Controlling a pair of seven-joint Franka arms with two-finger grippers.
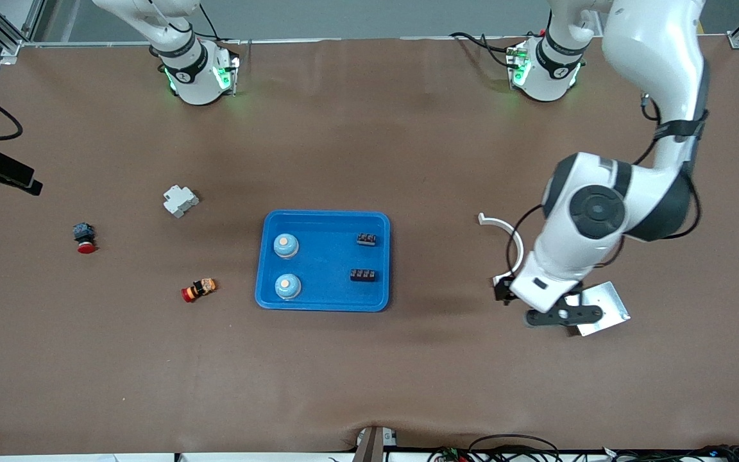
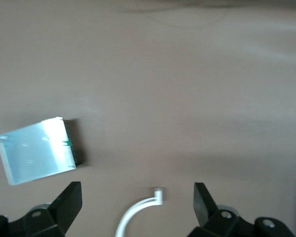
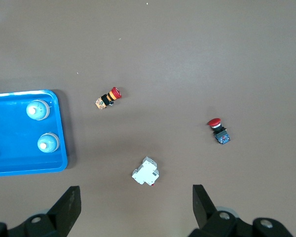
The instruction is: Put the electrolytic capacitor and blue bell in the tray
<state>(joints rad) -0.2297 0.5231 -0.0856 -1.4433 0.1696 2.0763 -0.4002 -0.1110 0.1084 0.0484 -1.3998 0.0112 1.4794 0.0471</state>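
Tabletop (image 1: 369, 385): white block (image 1: 180, 201), two red-capped buttons (image 1: 85, 238) (image 1: 199, 289), white arc (image 1: 504, 234), silver plate (image 1: 603, 308). Blue tray (image 1: 322, 301), centre, holds two blue bells (image 1: 286, 245) (image 1: 287, 287) and two black components (image 1: 366, 239) (image 1: 363, 275). Left tool (image 2: 137, 197), fingers apart, over arc and plate, well apart from tray; right tool (image 3: 136, 200), fingers apart, above white block.

Blue tray (image 1: 324, 301) — two blue bells (image 1: 286, 245), two black capacitor blocks (image 1: 367, 239) inside.

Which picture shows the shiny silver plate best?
The left wrist view: the flat silver metal plate lies fully in sight there. In the front view the left arm covers part of it. The right wrist view does not show it.
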